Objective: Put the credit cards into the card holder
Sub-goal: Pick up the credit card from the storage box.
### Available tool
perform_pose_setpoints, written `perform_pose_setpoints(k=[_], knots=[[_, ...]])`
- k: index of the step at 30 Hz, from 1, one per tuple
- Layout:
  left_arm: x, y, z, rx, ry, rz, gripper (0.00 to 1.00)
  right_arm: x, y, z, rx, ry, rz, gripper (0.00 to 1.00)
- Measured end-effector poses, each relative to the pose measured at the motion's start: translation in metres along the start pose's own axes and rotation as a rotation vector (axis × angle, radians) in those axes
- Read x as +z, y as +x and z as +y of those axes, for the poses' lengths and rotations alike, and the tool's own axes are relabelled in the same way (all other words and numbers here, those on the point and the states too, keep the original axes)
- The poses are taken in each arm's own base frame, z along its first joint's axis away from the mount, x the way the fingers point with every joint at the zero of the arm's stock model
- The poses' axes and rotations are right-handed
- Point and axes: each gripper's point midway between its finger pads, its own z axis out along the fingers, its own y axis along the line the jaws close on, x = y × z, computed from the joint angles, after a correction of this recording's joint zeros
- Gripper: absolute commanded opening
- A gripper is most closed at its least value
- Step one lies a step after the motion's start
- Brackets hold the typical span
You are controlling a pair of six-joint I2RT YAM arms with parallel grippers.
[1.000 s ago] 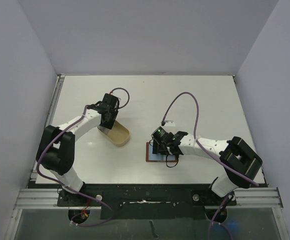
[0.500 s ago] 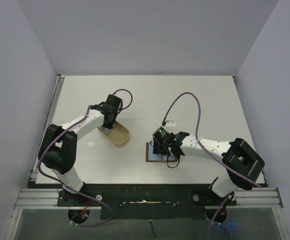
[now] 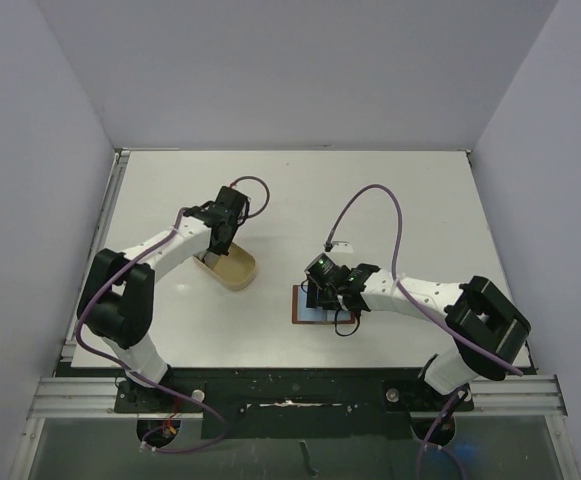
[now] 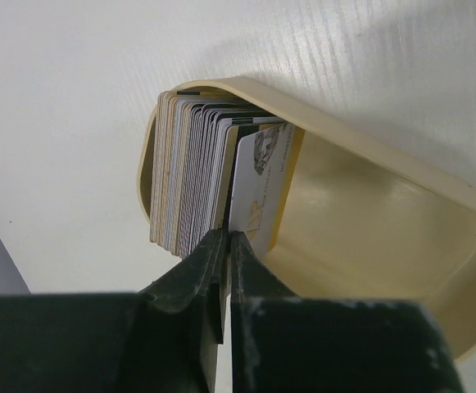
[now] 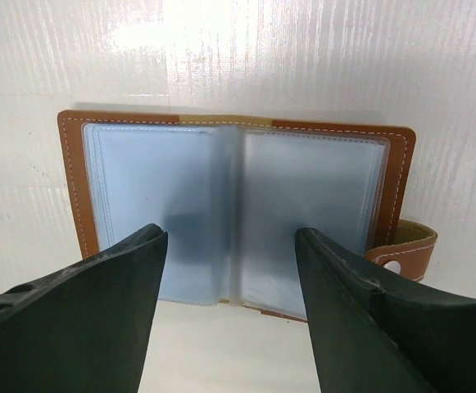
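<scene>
Card (image 4: 258,188) clamped in the left gripper (image 4: 225,246), we lift it straight out; the right gripper (image 5: 229,246) hovers spread over the holder (image 5: 303,188).

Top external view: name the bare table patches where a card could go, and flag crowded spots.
Bare: the far strip of the table behind both arms; the lane between the tray and the card holder; the far right corner beyond the cable. Crowded: the tray, where the left gripper pinches the credit cards, and the card holder under the open right gripper.
</scene>
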Motion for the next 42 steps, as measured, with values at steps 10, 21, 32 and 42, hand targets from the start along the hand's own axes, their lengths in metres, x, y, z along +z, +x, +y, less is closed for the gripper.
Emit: perform_pose_setpoints(k=[10, 21, 32, 42], knots=[[-0.018, -0.020, -0.002, -0.043, 0.021, -0.017, 0.00, -0.009, -0.007, 0.004, 0.013, -0.031, -0.023, 0.65], [-0.055, -0.029, -0.013, -0.189, 0.155, -0.098, 0.00, -0.022, -0.018, 0.005, 0.006, -0.073, -0.054, 0.59], [-0.087, -0.020, -0.044, -0.341, 0.381, -0.169, 0.00, -0.020, -0.011, -0.011, 0.010, -0.046, -0.044, 0.49], [-0.122, -0.024, -0.086, -0.548, 0.688, -0.256, 0.00, -0.022, -0.009, -0.031, 0.026, -0.010, -0.052, 0.34]])
